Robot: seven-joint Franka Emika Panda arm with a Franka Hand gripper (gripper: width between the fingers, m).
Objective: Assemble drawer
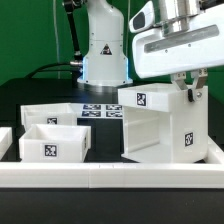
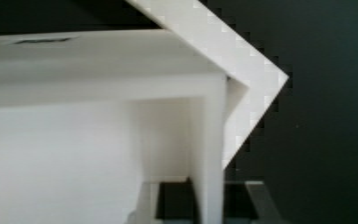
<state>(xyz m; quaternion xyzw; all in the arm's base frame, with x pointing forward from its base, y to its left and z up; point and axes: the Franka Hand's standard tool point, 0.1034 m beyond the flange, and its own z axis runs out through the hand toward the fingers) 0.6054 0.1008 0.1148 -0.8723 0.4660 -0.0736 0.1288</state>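
White casing [image 1: 150,125] stands upright near a table [image 1: 25,95] edge. The end effector [image 1: 186,90] seems clamped on its wall, probably to reposition it.

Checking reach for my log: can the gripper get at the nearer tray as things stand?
Probably yes: the nearer tray lies uncovered; the gripper, at the casing, must clear it first.

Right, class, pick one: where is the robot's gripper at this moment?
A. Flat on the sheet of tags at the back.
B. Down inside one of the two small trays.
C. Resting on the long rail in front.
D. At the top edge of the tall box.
D: the gripper is at the top edge of the tall box, and the wrist view shows a wall of that box between its fingers.
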